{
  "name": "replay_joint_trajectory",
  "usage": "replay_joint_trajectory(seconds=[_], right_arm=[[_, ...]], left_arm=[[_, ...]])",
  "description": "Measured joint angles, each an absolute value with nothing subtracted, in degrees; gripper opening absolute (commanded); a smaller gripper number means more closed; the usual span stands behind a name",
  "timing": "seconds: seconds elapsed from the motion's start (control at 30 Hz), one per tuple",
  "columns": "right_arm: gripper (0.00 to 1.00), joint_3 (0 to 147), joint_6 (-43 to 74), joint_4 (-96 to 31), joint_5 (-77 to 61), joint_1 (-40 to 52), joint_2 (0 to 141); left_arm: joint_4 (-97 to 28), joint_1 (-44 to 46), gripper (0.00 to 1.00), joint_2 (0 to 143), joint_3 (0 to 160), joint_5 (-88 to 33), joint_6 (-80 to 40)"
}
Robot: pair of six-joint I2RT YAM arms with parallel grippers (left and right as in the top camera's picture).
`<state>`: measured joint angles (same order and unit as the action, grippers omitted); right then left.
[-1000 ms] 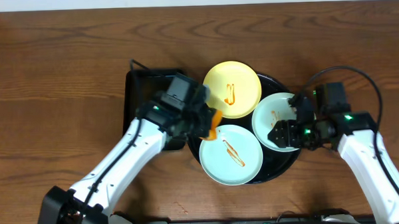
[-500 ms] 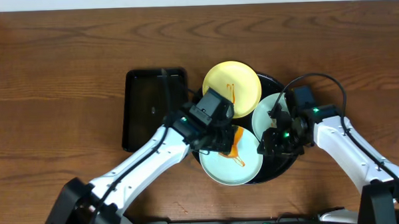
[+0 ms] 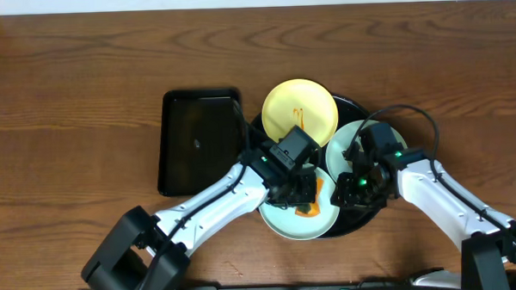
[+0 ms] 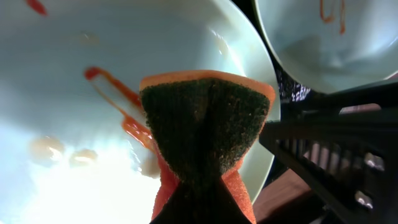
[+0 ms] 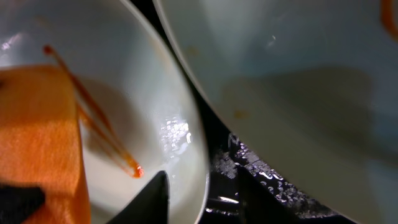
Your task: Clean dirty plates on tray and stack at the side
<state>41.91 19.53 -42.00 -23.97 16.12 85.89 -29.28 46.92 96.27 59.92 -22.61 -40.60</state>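
My left gripper (image 3: 301,191) (image 4: 202,208) is shut on an orange sponge with a dark green scrub face (image 4: 205,118) (image 3: 308,205). It presses the sponge on the front blue-green plate (image 3: 282,217) (image 4: 74,93), over an orange-red sauce streak. My right gripper (image 3: 344,187) (image 5: 202,199) is open. One finger is inside that plate's right rim (image 5: 124,106) and one is outside it. A second blue-green plate (image 3: 338,159) (image 5: 292,62) with sauce and a pale yellow plate (image 3: 313,109) with a squiggle also lie on the round black tray (image 3: 353,101).
A rectangular black tray (image 3: 197,138) lies to the left of the round tray, beside my left arm. The round tray's floor is wet between the plates (image 5: 249,168). Brown wooden table surrounds everything.
My left gripper has moved right and toward the front with the sponge, from the plate's left edge onto its middle. My right gripper has moved left from the right plate to the front plate's rim.
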Motion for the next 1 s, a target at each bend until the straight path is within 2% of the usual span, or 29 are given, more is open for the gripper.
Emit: replay_joint_trajectory(seconds=[0.7,1.0], right_arm=[[0.02,40.7,21.9,-40.1,-24.0,16.4,85.9],[0.01,40.7,22.2,-40.0,-23.9,16.4,85.9]], left_arm=[[-26.8,50.9,0.07,96.3,59.9,-19.1,-52.6],[-26.7,50.9,0.08,96.3,59.9,-18.0,-55.6]])
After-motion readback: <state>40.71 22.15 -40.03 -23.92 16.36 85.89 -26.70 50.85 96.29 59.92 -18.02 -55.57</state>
